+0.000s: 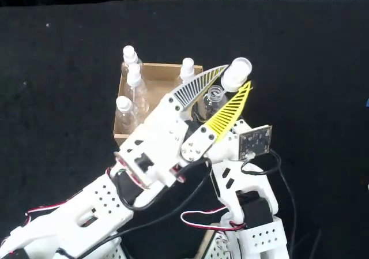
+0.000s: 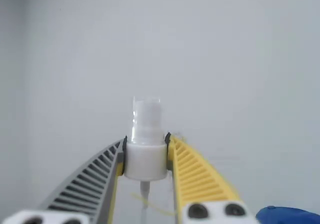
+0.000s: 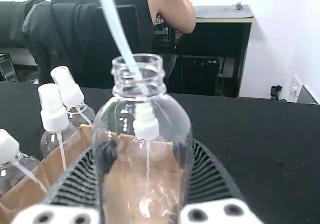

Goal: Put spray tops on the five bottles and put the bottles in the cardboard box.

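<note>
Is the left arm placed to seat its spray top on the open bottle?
Probably yes: the left gripper holds the spray top above the open bottle, its tube runs into the neck, and the right gripper holds the bottle.

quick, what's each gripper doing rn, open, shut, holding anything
left gripper: closed on a spray top, its tube hanging below.
right gripper: closed on an uncapped bottle.

Two white plastic arms [image 1: 144, 155] with dotted vent holes. The left gripper [image 1: 237, 76] has one grey and one yellow ribbed finger [image 1: 196, 87]; the right gripper [image 3: 144, 149] has black ribbed fingers [image 3: 207, 176]. Black and red-white cables [image 1: 199, 216] loop near a small circuit board [image 1: 255, 142].
</note>
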